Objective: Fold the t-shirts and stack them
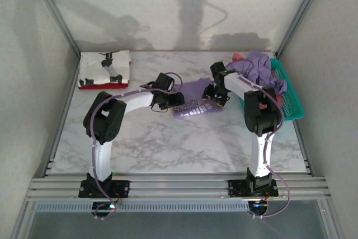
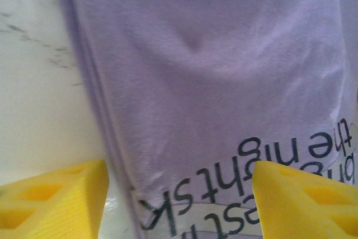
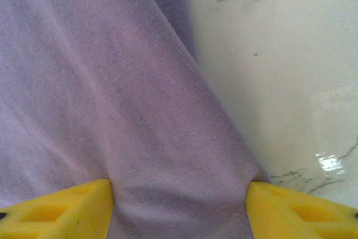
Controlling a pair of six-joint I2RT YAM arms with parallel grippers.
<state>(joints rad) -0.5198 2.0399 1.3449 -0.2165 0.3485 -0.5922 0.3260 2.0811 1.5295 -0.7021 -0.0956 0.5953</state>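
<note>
A lavender t-shirt with lettering lies partly folded at the table's middle. My left gripper hovers at its left edge. In the left wrist view the yellow fingertips stand wide apart, open, over the cloth and its print, one tip over bare marble. My right gripper is down at the shirt's right edge. Its fingers are spread and open, straddling a ridge of lavender cloth. A folded white shirt with black print rests on a red one at the back left.
A teal mesh basket stands at the right edge, with a crumpled lavender shirt spilling over it and a coral-red one behind. Bare marble stretches in front of the shirt. Metal frame rails border the table.
</note>
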